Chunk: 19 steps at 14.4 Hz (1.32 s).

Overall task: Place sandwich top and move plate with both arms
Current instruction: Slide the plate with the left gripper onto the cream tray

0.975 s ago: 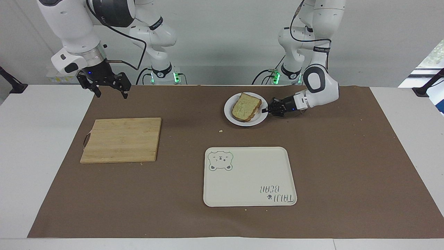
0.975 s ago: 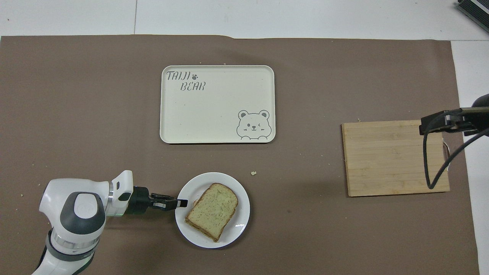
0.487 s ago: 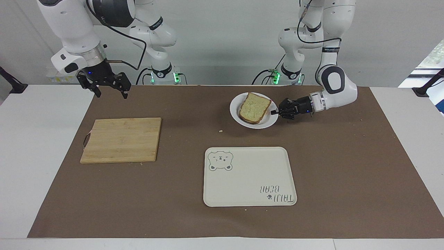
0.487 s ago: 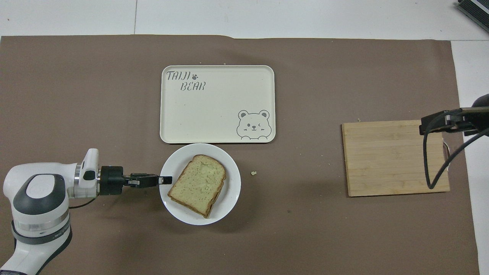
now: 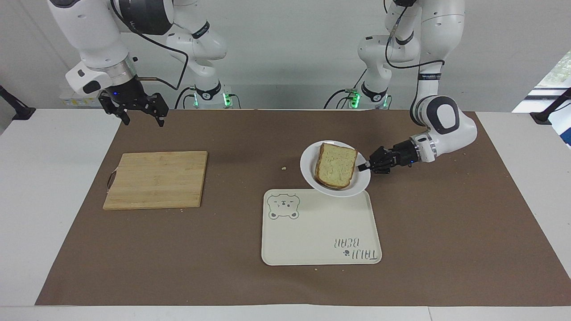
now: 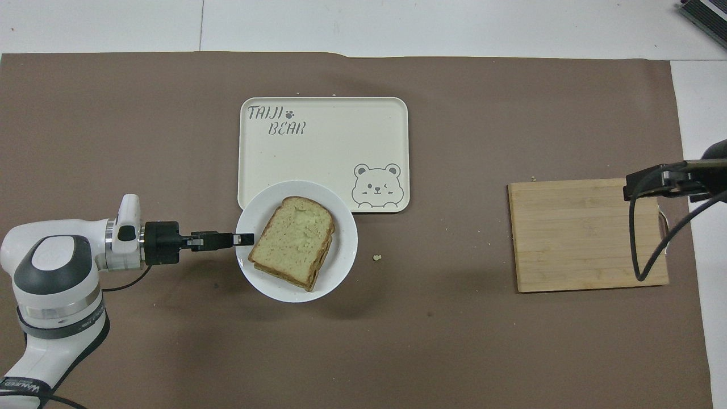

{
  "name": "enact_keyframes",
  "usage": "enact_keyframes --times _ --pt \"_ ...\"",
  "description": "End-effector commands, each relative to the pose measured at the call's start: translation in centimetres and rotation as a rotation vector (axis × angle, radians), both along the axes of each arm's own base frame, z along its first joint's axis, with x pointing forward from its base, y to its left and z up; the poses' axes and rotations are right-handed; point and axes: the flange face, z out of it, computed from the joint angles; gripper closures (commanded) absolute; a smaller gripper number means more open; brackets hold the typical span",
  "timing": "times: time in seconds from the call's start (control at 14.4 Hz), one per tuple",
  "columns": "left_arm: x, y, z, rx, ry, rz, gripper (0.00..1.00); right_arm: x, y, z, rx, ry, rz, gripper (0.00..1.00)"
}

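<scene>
The white plate (image 5: 308,167) (image 6: 342,250) hangs a little above the mat, slightly tilted, over the edge of the cream tray that lies nearer to the robots. The sandwich top (image 5: 337,165) (image 6: 295,238), a pale slice with a brown crust, lies on it over a lower slice. My left gripper (image 5: 360,167) (image 6: 245,239) is shut on the plate's rim at the left arm's end. My right gripper (image 5: 143,119) hangs open and holds nothing, above the mat near the cutting board's corner; that arm waits.
The cream tray (image 5: 319,232) (image 6: 318,147) with a bear print sits mid-table. A wooden cutting board (image 5: 156,178) (image 6: 585,233) lies toward the right arm's end. A crumb (image 5: 283,168) rests on the brown mat beside the plate.
My left gripper has carried the plate with the sandwich away from the robots, from the mat to over the tray's near edge. The right arm has not moved.
</scene>
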Motion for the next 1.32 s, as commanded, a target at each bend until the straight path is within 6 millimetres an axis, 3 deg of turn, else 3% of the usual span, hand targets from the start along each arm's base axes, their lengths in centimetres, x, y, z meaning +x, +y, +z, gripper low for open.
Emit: enact_keyframes --times 0.0,0.21,0.42,0.56,0.77,0.91,1.25 --pt "4.7 -2.3 -0.5 -0.006 0.036 0.074 1.0 0.1 -0.1 0.3 0.014 0.004 -0.017 0.0" --pt "7.8 -4.9 -2.4 0.027 0.048 0.143 1.0 0.1 -0.1 0.3 0.014 0.004 -0.017 0.0" --pt "9.7 -5.6 -3.9 0.057 0.042 0.183 1.0 0.1 -0.1 0.3 0.014 0.004 -0.017 0.0" --pt "9.9 -5.7 -5.4 0.063 0.059 0.187 1.0 0.1 -0.1 0.3 0.014 0.004 -0.017 0.0" --pt "9.8 -6.0 -5.6 0.102 0.053 0.203 1.0 0.1 -0.1 0.3 0.014 0.004 -0.017 0.0" --pt "8.9 -8.0 -6.2 0.132 0.054 0.169 1.0 0.1 -0.1 0.3 0.014 0.004 -0.017 0.0" --pt "6.9 -8.4 -7.8 0.202 0.071 0.162 1.0 0.1 -0.1 0.3 0.014 0.005 -0.017 0.0"
